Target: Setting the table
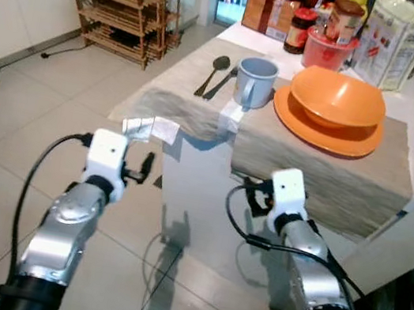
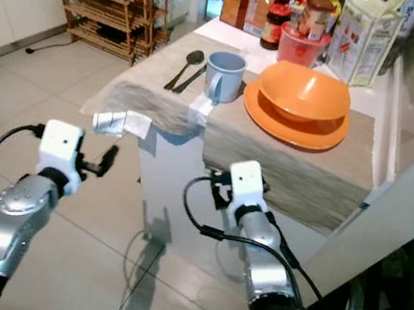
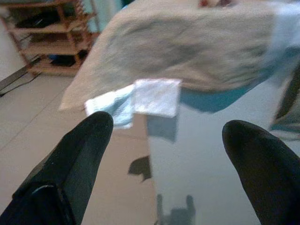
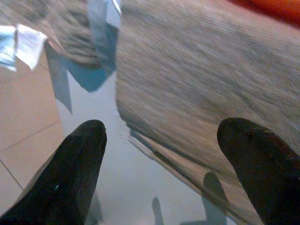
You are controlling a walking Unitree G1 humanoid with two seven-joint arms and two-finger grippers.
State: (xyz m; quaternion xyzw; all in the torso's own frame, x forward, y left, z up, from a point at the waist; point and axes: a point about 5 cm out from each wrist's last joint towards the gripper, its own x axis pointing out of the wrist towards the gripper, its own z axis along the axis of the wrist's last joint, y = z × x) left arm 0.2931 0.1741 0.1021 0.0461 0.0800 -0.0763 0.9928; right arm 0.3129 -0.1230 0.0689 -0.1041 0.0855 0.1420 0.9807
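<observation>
Table mostly laid: orange bowl sits on orange plate, blue mug just beside plate, spoon and fork beside mug, all on beige placemats. Left gripper and right gripper hover at table edge, fingers spread, holding nothing. Judgement: place setting looks near complete; perhaps only straightening left.

Right eye: orange bowl sits on orange plate, blue mug just left, spoon and fork further left, all on cloth-covered surface. Both pincers, left pincer and right pincer, hover near its front edge.
</observation>
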